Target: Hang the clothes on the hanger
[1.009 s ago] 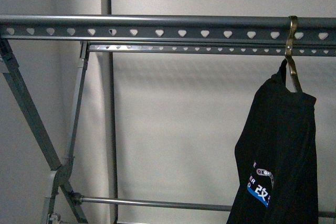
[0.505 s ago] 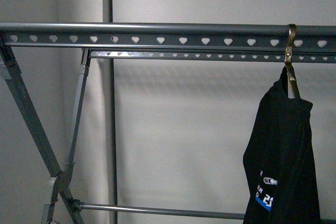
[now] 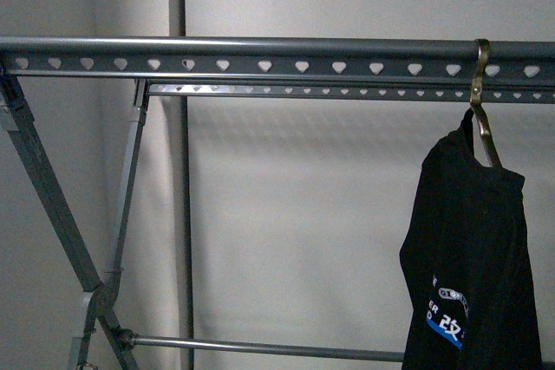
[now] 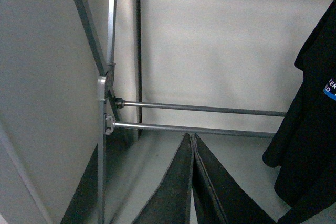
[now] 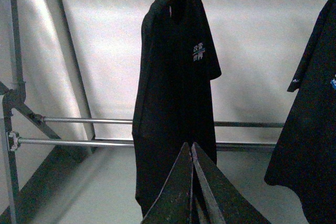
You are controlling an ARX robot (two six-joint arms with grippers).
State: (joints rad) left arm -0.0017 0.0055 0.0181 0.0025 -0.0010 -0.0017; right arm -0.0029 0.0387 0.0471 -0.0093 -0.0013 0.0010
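Observation:
The black polo shirt (image 3: 473, 249) hangs from a brass-coloured hook (image 3: 481, 93) on the grey rack's top rail (image 3: 260, 56), which has a row of heart-shaped holes. Its blue-and-white logo (image 3: 449, 318) shows low on the front. Neither gripper is in the front view. My left gripper (image 4: 191, 136) is shut and empty, pointing at the rack's lower bars (image 4: 199, 109), with the shirt (image 4: 315, 129) off to one side. My right gripper (image 5: 190, 144) is shut and empty, just in front of a hanging black shirt (image 5: 176, 77) with white characters.
A second black shirt (image 5: 315, 129) hangs at the edge of the right wrist view. The rack's crossed legs (image 3: 52, 205) stand at the left, and a second holed rail (image 3: 347, 89) runs behind the top one. A pale wall lies behind.
The front view has shifted up a little, so the rail sits lower in the picture. The hanging shirt has swung slightly and now shows more of its logo than half a second ago.

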